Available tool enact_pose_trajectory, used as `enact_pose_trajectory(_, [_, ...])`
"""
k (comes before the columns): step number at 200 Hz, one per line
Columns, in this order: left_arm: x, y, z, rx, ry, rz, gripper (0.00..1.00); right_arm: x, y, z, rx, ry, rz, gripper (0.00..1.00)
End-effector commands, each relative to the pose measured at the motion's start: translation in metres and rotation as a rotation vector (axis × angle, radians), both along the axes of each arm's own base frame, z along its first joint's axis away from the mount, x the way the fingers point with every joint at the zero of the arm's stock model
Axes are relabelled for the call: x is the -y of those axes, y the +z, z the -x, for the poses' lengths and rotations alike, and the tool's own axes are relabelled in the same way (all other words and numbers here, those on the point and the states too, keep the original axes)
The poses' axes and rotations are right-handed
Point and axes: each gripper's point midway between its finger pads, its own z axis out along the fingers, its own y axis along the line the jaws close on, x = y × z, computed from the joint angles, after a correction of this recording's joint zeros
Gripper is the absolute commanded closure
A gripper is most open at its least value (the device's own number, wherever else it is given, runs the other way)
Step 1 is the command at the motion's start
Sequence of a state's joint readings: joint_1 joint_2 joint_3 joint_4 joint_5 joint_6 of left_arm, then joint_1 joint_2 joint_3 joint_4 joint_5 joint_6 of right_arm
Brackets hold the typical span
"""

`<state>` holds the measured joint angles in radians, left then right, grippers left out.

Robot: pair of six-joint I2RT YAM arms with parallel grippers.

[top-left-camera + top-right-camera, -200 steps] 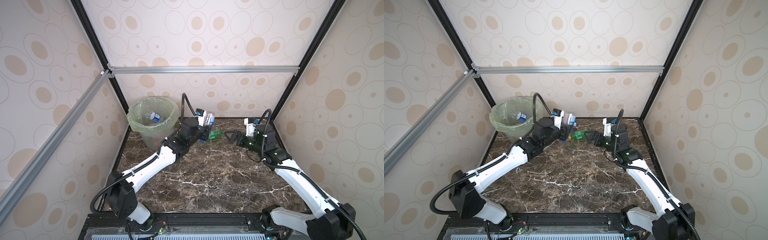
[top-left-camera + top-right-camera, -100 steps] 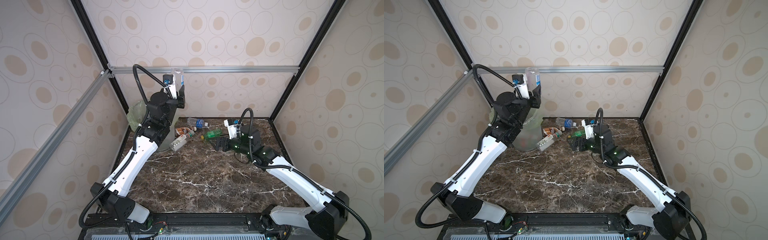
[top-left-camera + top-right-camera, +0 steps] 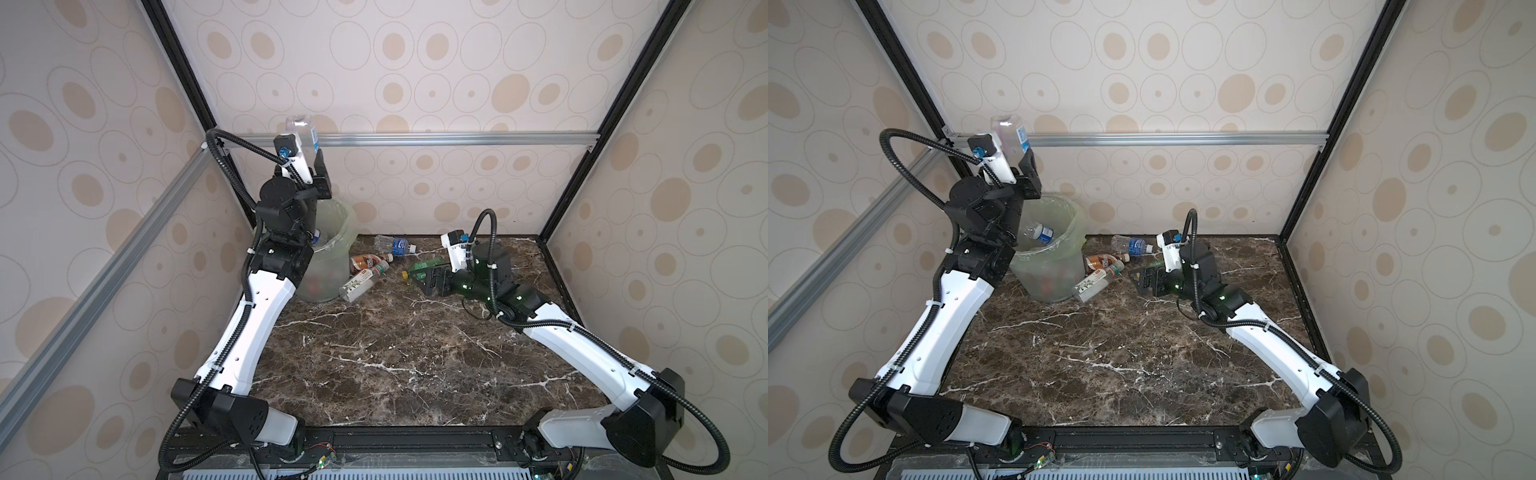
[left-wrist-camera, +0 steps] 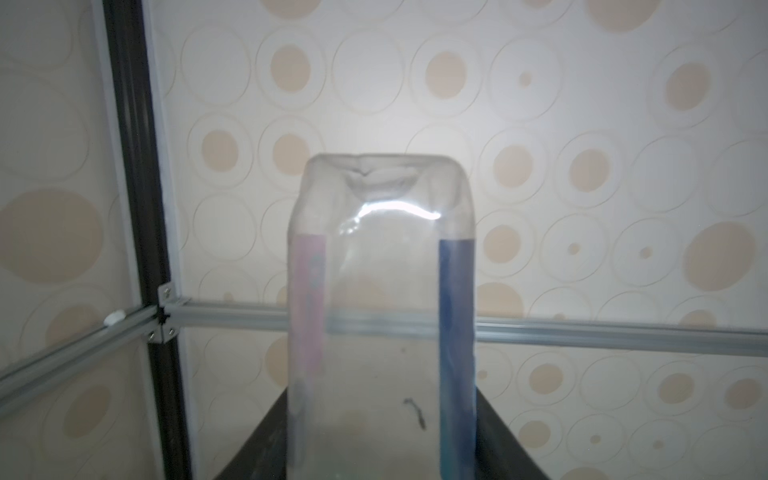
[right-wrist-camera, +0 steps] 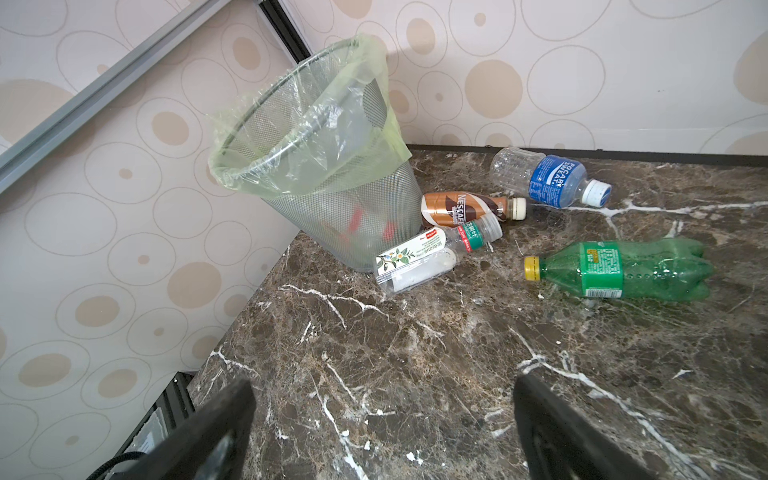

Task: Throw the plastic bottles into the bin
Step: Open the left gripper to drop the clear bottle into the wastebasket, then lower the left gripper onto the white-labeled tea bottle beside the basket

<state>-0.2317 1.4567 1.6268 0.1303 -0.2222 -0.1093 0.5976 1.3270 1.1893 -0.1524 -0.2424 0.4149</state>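
You are partway through. One small clear blue-labelled bottle [image 3: 1039, 233] already lies inside the round wire-mesh bin lined with a thin pale green bag [image 5: 365, 199]. Red shapes show through its wall lower down, too vague to count.

Your left gripper [image 3: 311, 160] is high above the bin with a clear plastic bottle with a blue-edged label [image 3: 300, 131] standing base-up between its jaws. They flank it closely and hold it.

Four are left on the dark marble tabletop [image 5: 415, 353], beside or near the bin:
- a brown-labelled coffee bottle [image 5: 461, 207]
- a clear bottle with a white leaf-printed label [image 5: 415, 259]
- a clear white-capped bottle with a blue label [image 5: 550, 178]
- a green soda bottle with a yellow cap [image 5: 623, 270]

Your right gripper [image 5: 384, 384] hovers well above the table near the green one, jaws spread wide and empty.

Only a top view looks down into the bin. The right wrist view gives you its mesh and the labels, not its contents. The left wrist view shows just the raised bottle against the wall, so it won't tell you whether that bottle is over the bin
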Motion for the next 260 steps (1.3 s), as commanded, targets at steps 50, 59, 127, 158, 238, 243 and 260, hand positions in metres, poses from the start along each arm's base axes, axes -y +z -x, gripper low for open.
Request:
enact_pose_trajectory(50, [0.019, -0.081, -0.021, -0.306, -0.239, 0.203, 0.01, -0.006, 0.0, 0.004, -0.033, 0.018, -0.032, 0.0])
enact_pose_trajectory(59, [0.023, -0.07, -0.015, -0.294, -0.267, 0.207, 0.01, -0.008, -0.001, 0.003, -0.038, 0.02, -0.038, 0.0])
enact_pose_trajectory(127, [0.064, -0.053, 0.024, -0.272, -0.395, 0.188, 0.01, -0.005, -0.005, 0.004, -0.04, 0.001, -0.018, 0.0])
enact_pose_trajectory(158, [0.119, -0.082, 0.033, -0.34, -0.479, 0.086, 0.01, 0.009, -0.006, 0.008, -0.03, -0.039, 0.035, 0.0])
enact_pose_trajectory(238, [0.187, -0.247, 0.014, -0.787, -0.383, -0.3, 0.01, 0.085, -0.033, 0.02, -0.089, -0.184, 0.043, 0.0])
enact_pose_trajectory(243, [0.187, -0.258, 0.012, -0.815, -0.369, -0.319, 0.01, 0.088, -0.035, 0.022, -0.092, -0.186, 0.049, 0.0])
enact_pose_trajectory(260, [0.188, -0.29, 0.006, -0.885, -0.329, -0.371, 0.01, 0.091, -0.044, 0.026, -0.103, -0.182, 0.076, 0.0])
